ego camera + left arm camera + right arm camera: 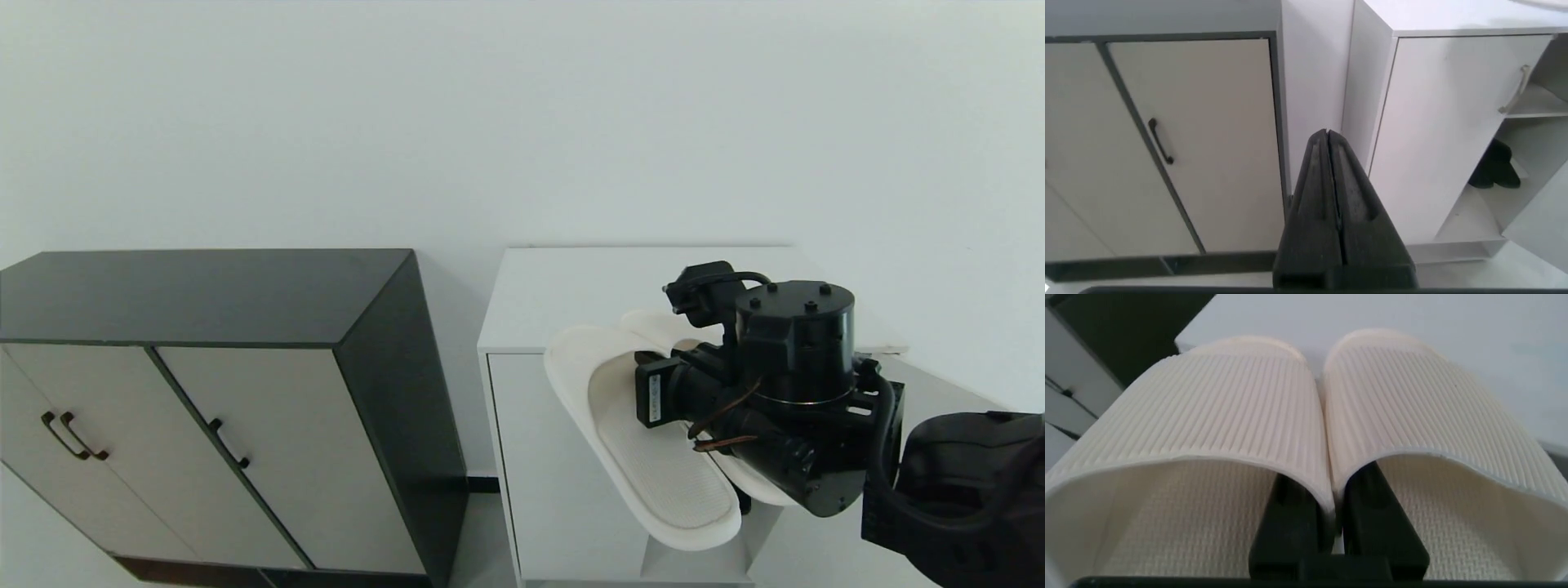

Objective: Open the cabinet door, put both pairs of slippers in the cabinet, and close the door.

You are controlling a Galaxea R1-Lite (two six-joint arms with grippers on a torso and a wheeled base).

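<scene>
Standing at far left: dark cabinet (204, 294), pale doors shut, its left edge cut off. Left gripper (1331, 204) sits before the gap between it and the white cabinet (571, 286), jaws pressed flat together, nothing between them. White cabinet: the door on the dark-cabinet side is shut and the compartment beyond it is open. Dark slippers (1497, 163) lie on a lower shelf, partly hidden by that door's edge. The open door itself is hard to make out. Farther right, right gripper (1335, 531) holds the cream slippers (661, 465) in the air before the white cabinet's front. One finger sits under each strap, clamped on the touching inner sides. Fingertips are hidden inside; the far slipper is mostly behind the wrist.
</scene>
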